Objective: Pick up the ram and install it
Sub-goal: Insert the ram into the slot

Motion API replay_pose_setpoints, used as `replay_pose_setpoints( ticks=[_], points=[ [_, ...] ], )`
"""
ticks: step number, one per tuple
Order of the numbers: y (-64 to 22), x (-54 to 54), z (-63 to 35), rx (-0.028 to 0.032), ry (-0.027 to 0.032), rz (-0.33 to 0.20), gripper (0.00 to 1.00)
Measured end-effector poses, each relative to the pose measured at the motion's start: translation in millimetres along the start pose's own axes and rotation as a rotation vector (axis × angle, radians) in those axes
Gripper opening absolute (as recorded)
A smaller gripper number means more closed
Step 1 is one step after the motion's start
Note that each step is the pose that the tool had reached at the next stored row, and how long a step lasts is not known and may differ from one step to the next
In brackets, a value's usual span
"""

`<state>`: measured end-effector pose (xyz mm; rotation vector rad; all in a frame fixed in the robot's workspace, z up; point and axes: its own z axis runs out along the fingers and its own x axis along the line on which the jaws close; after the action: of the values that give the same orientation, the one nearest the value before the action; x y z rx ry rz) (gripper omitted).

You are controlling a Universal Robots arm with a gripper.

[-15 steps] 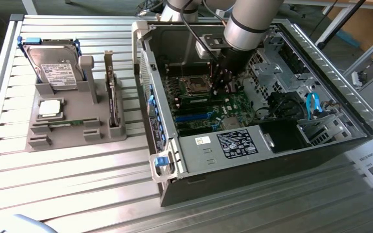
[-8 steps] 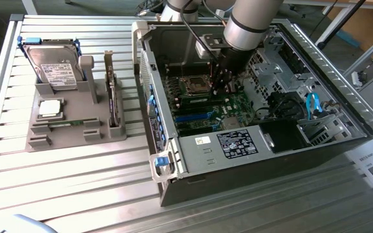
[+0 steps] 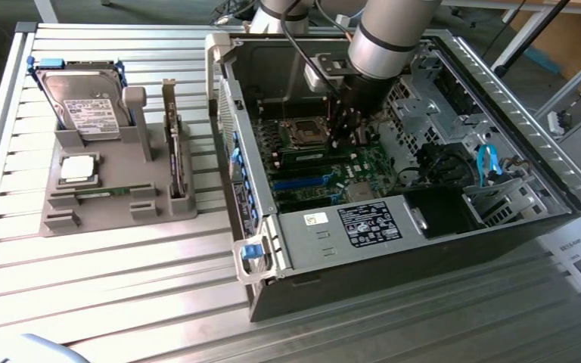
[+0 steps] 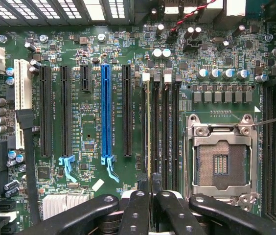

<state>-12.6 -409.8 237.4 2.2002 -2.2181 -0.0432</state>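
Observation:
The ram (image 4: 148, 127) shows edge-on as a thin green stick standing along the memory slot nearest the expansion slots, beside the open CPU socket (image 4: 222, 159). My gripper (image 4: 151, 190) is shut on the ram's near end, with the black fingers (image 4: 139, 205) pressed together around it. In the exterior view the gripper (image 3: 345, 134) reaches down into the open computer case (image 3: 270, 249), just over the motherboard (image 3: 361, 170). The ram (image 3: 306, 157) lies there as a green strip between the CPU socket and the blue slot. I cannot tell whether it is fully seated.
A grey holder (image 3: 99, 204) on the slatted table carries a hard drive (image 3: 84, 102), a silver CPU chip (image 3: 76, 168) and an upright expansion card (image 3: 175, 151). Inside the case sit the power supply (image 3: 366, 223), drive cage and blue cables (image 3: 487, 162). The case walls hem the arm in.

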Motion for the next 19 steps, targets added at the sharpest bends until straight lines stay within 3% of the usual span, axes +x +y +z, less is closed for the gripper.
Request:
replay_pose_setpoints(
  ticks=[19],
  points=[
    [-0.9,0.0,-1.4,-0.0029,-0.0002,0.000,0.12]
  ],
)
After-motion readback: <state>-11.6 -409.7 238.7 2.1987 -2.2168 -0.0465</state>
